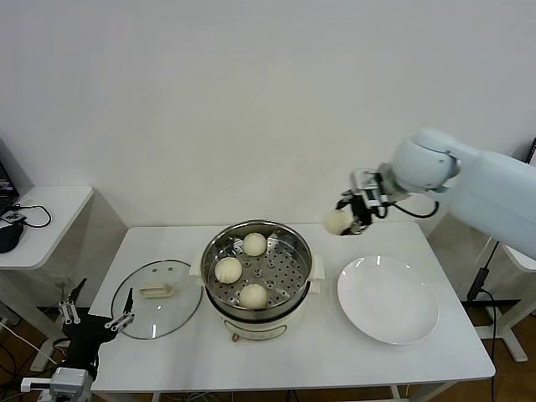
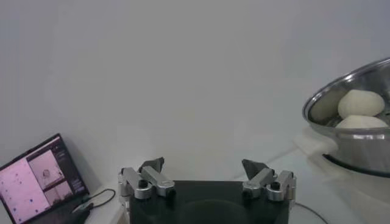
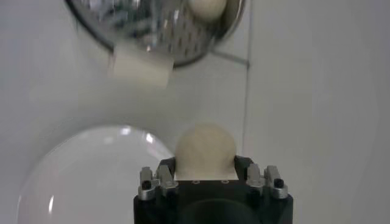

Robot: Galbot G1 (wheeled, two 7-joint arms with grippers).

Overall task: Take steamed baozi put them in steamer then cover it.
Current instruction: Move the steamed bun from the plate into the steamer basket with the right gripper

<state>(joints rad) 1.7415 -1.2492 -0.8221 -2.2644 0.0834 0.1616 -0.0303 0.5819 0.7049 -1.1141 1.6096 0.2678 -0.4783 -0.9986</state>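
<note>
Cream-white round dough bun (image 1: 337,221) sits clamped in the right gripper (image 1: 350,219), above the white table (image 1: 435,360) between shiny steel steamer (image 1: 297,247) and flat white plate (image 1: 419,327); left gripper (image 1: 94,315) hangs wide, high by the table's left front edge.

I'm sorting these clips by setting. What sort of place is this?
Probably a lab or test room set up as a kitchen corner: a bare white table against a blank wall, a side desk with cables, and a laptop nearby, with only a steamer and plate as props.

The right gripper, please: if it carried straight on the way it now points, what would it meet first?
Probably the plate or the bare table just beyond it; the right gripper, shut on a baozi, points steeply down, but depth is unclear.
</note>
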